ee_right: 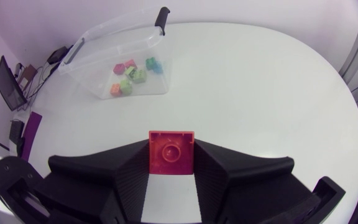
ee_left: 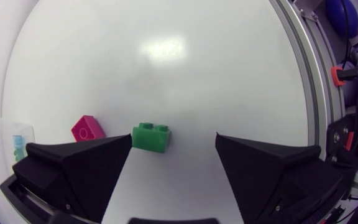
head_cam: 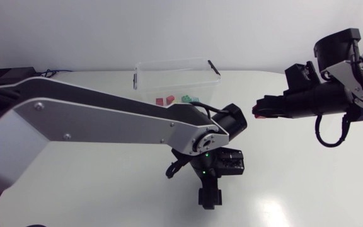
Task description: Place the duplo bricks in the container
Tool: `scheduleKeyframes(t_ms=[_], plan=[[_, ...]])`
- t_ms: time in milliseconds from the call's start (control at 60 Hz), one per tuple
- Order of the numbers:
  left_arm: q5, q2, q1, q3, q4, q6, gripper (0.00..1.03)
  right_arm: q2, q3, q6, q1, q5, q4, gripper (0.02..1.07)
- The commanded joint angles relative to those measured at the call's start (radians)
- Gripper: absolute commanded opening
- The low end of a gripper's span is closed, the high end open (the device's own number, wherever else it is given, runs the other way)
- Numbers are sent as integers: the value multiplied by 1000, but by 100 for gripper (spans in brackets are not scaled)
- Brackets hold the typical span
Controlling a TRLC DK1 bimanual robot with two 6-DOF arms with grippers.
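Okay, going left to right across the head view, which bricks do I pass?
Reddish bricks in the container → teal bricks beside them → held red brick in the right gripper.

You had a white table (head_cam: 295,183) bearing a clear plastic container (head_cam: 162,79) toward its far edge; a green duplo brick (ee_left: 151,137) and a magenta brick (ee_left: 87,129) lay near each other, apart.

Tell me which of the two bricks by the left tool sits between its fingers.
The green brick: it lies in the gap of the open left tool, close against one fingertip. The magenta brick lies outside that finger.
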Motion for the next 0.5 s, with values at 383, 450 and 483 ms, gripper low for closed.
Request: scheduleKeyframes(t_ms=[383,450,483], plan=[[7,112,-6,99,-67,36,73,27,81,96,-8,-20,65,31],[6,110,-4,102,-71,36,73,27,87,99,-4,-20,65,31],[6,104,-1,107,-76,36,73,27,89,99,-1,-20,65,31]])
